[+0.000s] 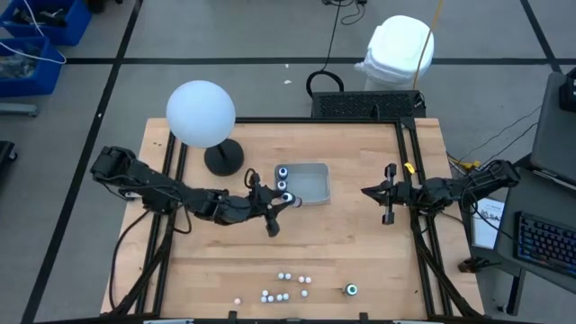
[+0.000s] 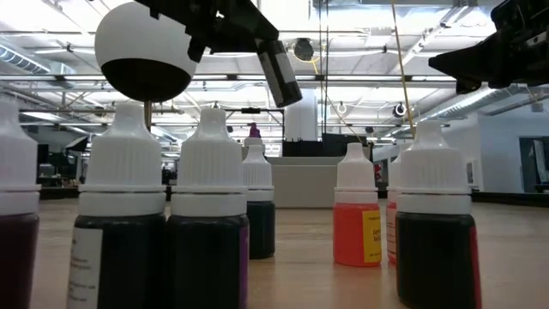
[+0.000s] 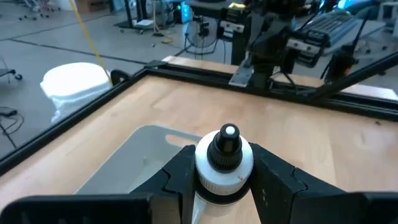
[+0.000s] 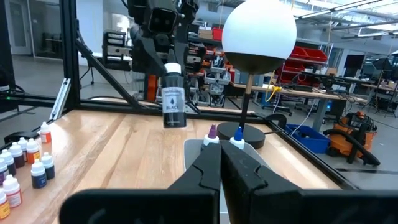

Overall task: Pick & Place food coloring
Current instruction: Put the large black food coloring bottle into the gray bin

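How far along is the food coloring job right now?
Two bottles already stand in the clear tray. The left gripper holds a black-labelled bottle at the tray's edge, not yet released. About eleven small bottles and one jar wait near the table's front edge. The right gripper waits shut, empty, beside the tray.

2 dark jointed arms, black jaws.

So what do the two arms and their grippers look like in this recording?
Both arms are dark, almost black, built of chunky jointed segments with black cables trailing off their bases. The left gripper has two flat, wedge-shaped matte black fingers. The right gripper has the same two black fingers, and its arm carries a small yellow tag near the wrist. No other markings show.
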Controlling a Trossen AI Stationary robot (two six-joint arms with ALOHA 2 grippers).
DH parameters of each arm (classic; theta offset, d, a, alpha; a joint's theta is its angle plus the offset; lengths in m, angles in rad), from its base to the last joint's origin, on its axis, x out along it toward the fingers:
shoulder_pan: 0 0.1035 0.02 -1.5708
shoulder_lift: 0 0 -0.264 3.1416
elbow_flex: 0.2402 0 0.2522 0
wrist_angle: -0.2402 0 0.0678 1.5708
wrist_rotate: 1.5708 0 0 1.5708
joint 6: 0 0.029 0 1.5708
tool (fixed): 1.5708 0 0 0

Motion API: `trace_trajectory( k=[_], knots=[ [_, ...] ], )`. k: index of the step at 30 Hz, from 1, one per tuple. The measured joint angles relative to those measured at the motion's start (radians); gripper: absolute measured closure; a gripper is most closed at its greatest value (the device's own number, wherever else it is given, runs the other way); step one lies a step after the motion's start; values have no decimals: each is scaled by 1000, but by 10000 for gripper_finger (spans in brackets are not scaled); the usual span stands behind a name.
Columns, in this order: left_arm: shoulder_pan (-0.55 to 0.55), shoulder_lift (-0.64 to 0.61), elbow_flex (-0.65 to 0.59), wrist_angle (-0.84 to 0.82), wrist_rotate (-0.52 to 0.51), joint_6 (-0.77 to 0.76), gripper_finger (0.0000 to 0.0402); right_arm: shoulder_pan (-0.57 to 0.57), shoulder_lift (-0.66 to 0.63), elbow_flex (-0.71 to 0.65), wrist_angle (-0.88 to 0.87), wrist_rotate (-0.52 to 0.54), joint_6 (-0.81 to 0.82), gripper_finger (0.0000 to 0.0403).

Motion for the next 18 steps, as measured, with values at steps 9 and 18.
trace_trajectory(
  k=[9,18],
  knots=[
    [21,24,1,5,23,-2,277,0,0,0,0,0,0,403],
    [21,24,1,7,23,8,277,0,0,0,0,0,0,403]
  ],
)
